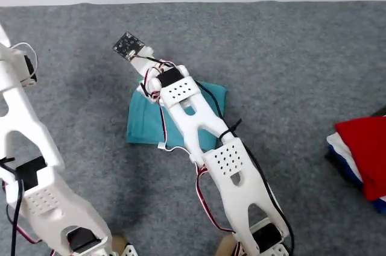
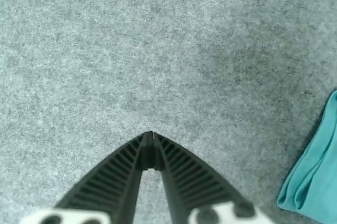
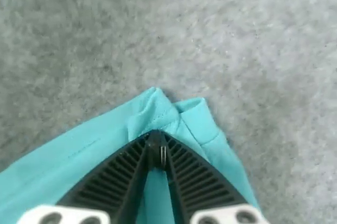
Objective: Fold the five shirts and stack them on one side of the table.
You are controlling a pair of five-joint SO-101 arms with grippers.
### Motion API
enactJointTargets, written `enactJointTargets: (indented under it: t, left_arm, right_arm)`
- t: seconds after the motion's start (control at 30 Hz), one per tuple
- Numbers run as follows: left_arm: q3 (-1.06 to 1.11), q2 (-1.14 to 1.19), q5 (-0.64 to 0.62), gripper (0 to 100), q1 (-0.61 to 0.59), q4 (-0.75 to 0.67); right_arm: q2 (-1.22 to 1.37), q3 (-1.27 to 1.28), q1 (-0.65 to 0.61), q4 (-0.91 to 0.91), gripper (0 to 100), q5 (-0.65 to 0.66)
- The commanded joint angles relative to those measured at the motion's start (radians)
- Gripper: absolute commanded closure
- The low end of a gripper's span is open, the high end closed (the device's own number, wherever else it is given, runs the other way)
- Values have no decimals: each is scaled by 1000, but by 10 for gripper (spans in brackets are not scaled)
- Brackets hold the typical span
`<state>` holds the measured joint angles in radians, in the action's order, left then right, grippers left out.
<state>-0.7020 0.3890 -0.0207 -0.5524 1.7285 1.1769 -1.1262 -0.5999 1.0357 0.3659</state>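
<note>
A folded teal shirt (image 1: 145,123) lies on the grey carpeted table (image 1: 271,57), left of centre. My right arm (image 1: 181,93) stretches over it toward its far left corner. In the right wrist view, my right gripper (image 3: 156,144) is shut on a bunched corner of the teal shirt (image 3: 95,155). My left arm (image 1: 24,123) stands at the table's left edge. My left gripper (image 2: 149,137) is shut over bare carpet with nothing in it, and an edge of the teal shirt (image 2: 316,176) shows off to one side.
A stack of folded shirts (image 1: 365,147) sits at the table's right edge, red on top with white, blue and dark layers under it. Open carpet lies between the teal shirt and that stack.
</note>
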Motion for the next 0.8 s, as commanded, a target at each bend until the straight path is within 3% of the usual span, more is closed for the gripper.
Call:
enactJointTargets:
  t: [0.0,0.23,0.77]
  left_arm:
    - [-33,-57,-3,998,-2,21]
    - [-33,-57,-5,998,0,21]
    - [31,-61,0,998,0,18]
  right_arm:
    - [-36,-173,12,45,990,9]
    - [-39,-385,8,140,990,11]
    - [105,-221,148,-31,990,60]
